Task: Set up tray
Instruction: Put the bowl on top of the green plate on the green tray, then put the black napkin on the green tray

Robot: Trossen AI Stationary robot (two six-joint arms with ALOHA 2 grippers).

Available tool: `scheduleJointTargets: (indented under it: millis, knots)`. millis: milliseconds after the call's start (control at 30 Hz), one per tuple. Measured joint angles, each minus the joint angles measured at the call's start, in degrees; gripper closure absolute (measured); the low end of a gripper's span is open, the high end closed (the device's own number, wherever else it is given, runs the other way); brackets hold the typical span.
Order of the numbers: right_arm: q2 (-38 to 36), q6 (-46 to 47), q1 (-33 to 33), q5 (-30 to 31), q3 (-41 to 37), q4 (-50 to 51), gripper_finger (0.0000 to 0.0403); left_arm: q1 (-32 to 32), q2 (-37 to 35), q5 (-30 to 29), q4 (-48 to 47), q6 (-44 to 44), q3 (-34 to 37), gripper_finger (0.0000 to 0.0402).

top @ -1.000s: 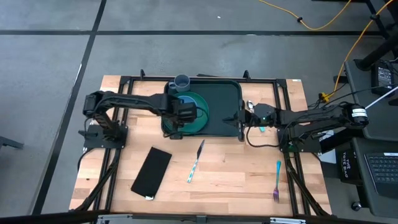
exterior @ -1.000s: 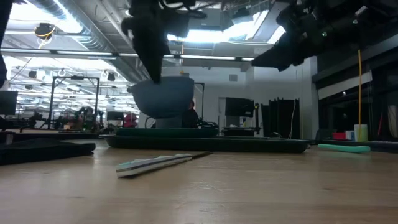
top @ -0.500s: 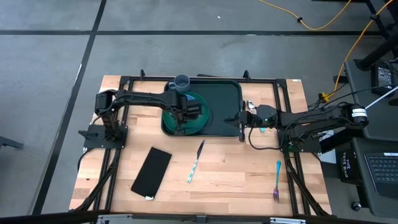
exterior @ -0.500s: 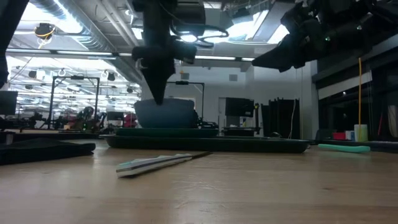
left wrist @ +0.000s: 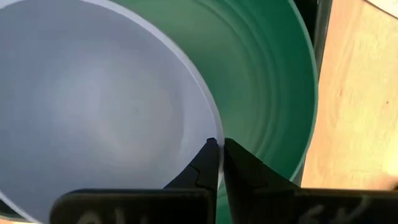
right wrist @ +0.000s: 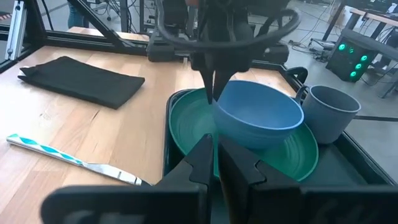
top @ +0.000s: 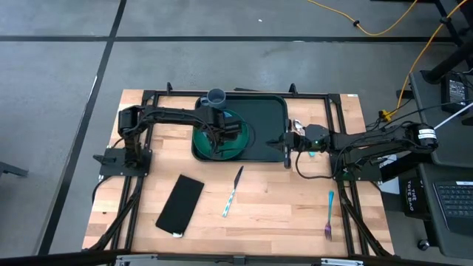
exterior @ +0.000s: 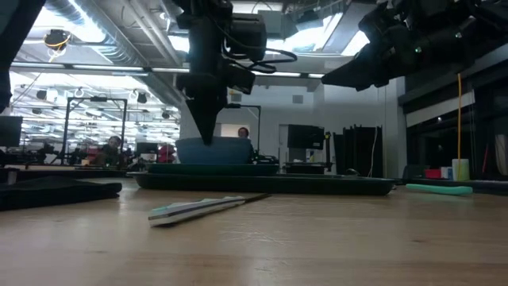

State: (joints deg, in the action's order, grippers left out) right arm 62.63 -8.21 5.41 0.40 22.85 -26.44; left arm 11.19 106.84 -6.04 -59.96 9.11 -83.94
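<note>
Tray [top: 260, 125] lying at the desk's [top: 273, 207] far middle in the high view, carrying green plate [top: 235, 144] and grey cup [top: 216, 97]; left gripper [top: 214, 131] hanging over the plate; right gripper [top: 289, 140] sitting closed at the tray's right rim; black cloth [top: 179, 205], knife [top: 232, 193] and fork [top: 329, 215] lying nearer. Low view: left gripper [exterior: 208, 137] pinching blue bowl's [exterior: 214, 150] rim above the tray [exterior: 317, 185]. Left wrist view: fingers [left wrist: 205, 168] clamping bowl wall [left wrist: 93, 112], plate [left wrist: 267, 81] underneath. Right wrist view: right gripper [right wrist: 214, 155] pressed shut near tray's edge, facing bowl [right wrist: 258, 115], cup [right wrist: 329, 112] and cloth [right wrist: 81, 81].
</note>
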Motion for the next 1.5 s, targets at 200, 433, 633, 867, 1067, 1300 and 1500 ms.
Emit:
scheduleJointTargets:
  millis: [200, 433, 633, 867, 1067, 1300, 1500]
  knots:
    - [0.00, -0.02, 0.00, 0.00, 0.00, 0.07, 0.0375, -0.20, 0.03, 0.00, 0.00, -0.42, 0.00, 0.0398]
    - [0.00, -0.02, 0.00, 0.00, 0.00, 0.07, 0.0375, -0.20, 0.03, -0.02, -0.02, -1.31, 0.00, 0.0391]
    - [0.00, 0.00, 0.00, 0.00, 0.00, 0.11, 0.0375, -0.20, 0.03, -0.02, -0.02, -1.45, 0.00, 0.0358]
    - [0.00, 0.07, 0.00, 0.00, 0.00, 0.11, 0.0375, -0.20, 0.03, -0.28, -0.42, -1.46, -0.23, 0.0318]
    - [0.00, 0.18, 0.00, 0.00, 0.00, 0.11, 0.0375, -0.20, 0.03, -0.28, -3.27, -1.45, -4.51, 0.0287]
    - [0.00, 0.20, 0.00, 0.00, 0.00, 0.11, 0.0375, -0.92, -0.12, -4.20, -9.58, -0.59, -11.05, 0.0268]
    - [0.00, 0.20, -0.02, -0.01, 0.00, 0.36, 0.0375, -3.17, -3.81, -12.53, -13.63, -1.92, -12.02, 0.0271]
